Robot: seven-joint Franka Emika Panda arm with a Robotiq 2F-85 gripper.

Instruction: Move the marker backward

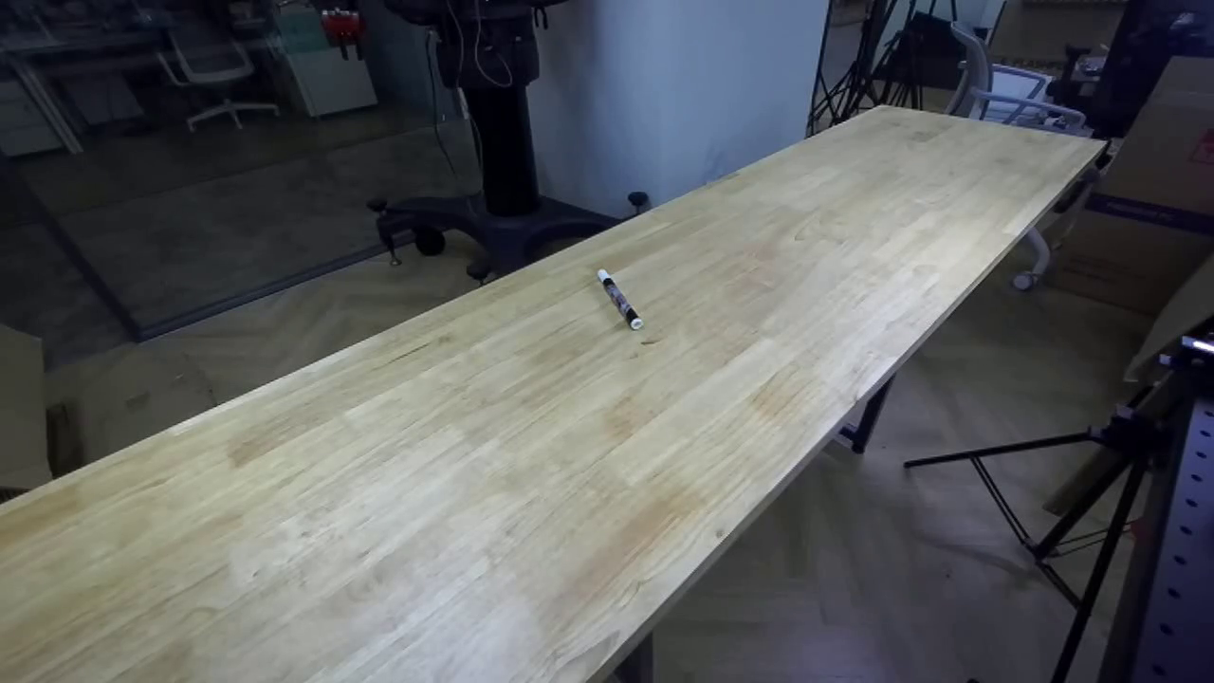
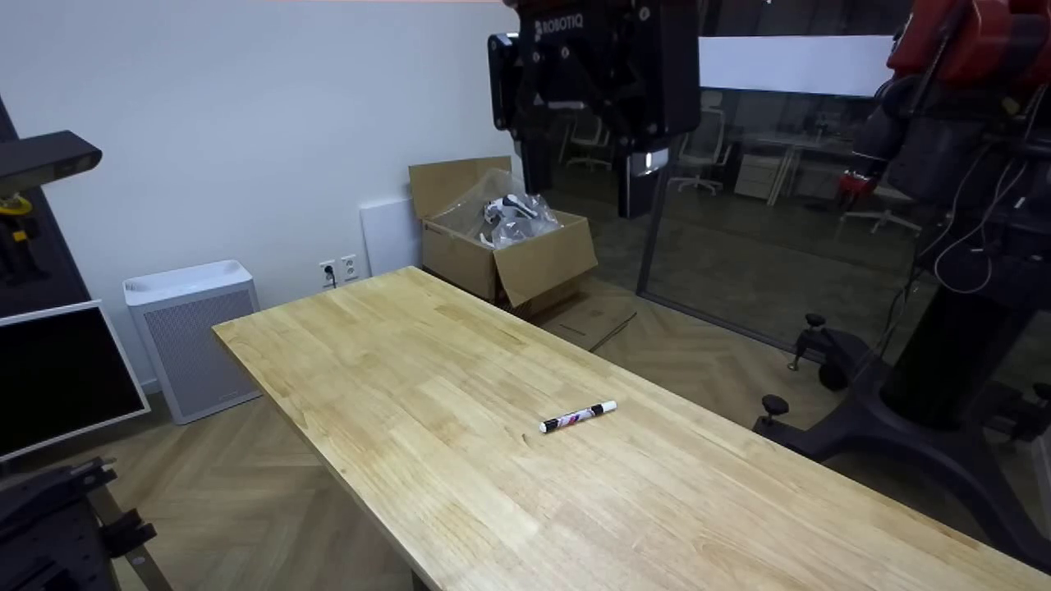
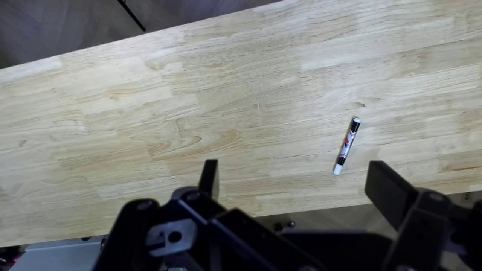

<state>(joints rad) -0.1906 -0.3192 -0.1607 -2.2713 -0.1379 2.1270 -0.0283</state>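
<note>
Pale herringbone flooring [image 2: 222,484] and a plain white wall [image 2: 246,123] surround a long wooden surface [image 2: 460,460], with a dark glass partition [image 2: 739,238] along one side. From the top of an exterior view hangs the pincer [image 2: 586,195], pointing downward in the air, its black housing lettered ROBOTIQ and cut off by the edge. Its two fingers [image 3: 389,188] stand wide apart; they are matte black and blocky, with flat pads and rounded, bolted joints behind them. Narrow strips of wood, joined edge to edge, make up the surface, their grain running from yellowish to reddish brown with a few darker flecks. Beside it stands a black pedestal [image 1: 507,152] on a splayed, wheeled base. Near its far end, a brown cardboard box [image 2: 456,261] has its flaps open around a crinkled clear plastic bag [image 2: 515,236]. The marker [image 3: 347,146] is a slim, straight cylinder, whitish at both ends, with black bands and a white label printed in red and blue. It lies flat on the surface, lower than the pincer and touching neither finger. In the wrist view it appears between the two, much nearer the finger at the right of that picture, most of its length beyond the fingertips, its longer white end toward the surface's lower edge.
</note>
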